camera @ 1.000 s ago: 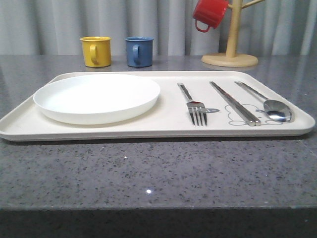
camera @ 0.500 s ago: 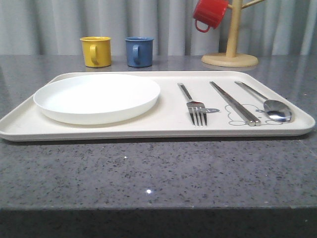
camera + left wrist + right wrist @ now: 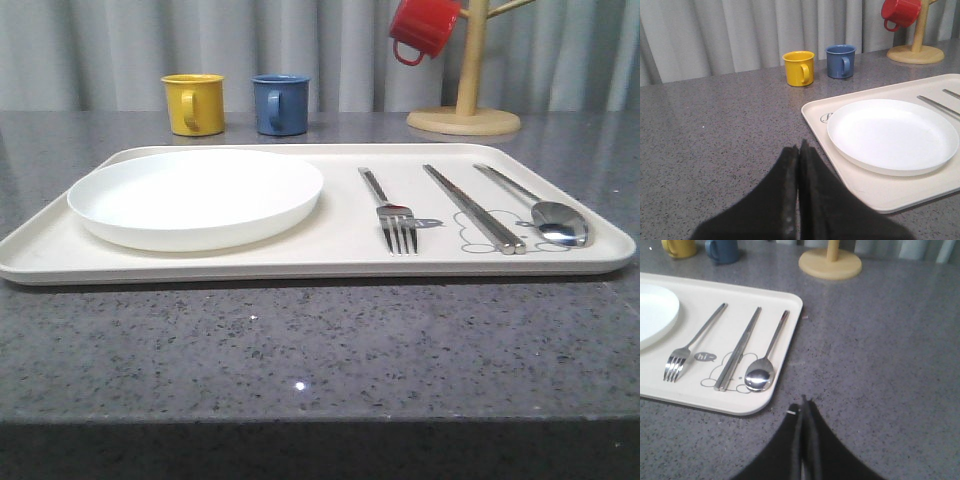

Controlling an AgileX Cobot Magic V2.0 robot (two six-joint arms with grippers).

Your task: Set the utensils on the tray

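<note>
The cream tray [image 3: 330,262] lies across the grey table. On its right half rest three utensils side by side: a fork [image 3: 392,215], a pair of chopsticks [image 3: 475,208] and a spoon [image 3: 545,212]. The same fork [image 3: 690,347], chopsticks [image 3: 740,347] and spoon [image 3: 765,362] lie on the tray [image 3: 782,302] in the right wrist view. My right gripper [image 3: 805,401] is shut and empty, above bare table just off the tray's near right corner. My left gripper [image 3: 799,148] is shut with nothing in it, beside the tray's [image 3: 815,112] left edge.
A round white plate [image 3: 196,196] fills the tray's left half. A yellow mug [image 3: 194,103] and a blue mug [image 3: 281,103] stand behind the tray. At the back right, a red mug [image 3: 422,28] hangs on a wooden mug tree [image 3: 466,110].
</note>
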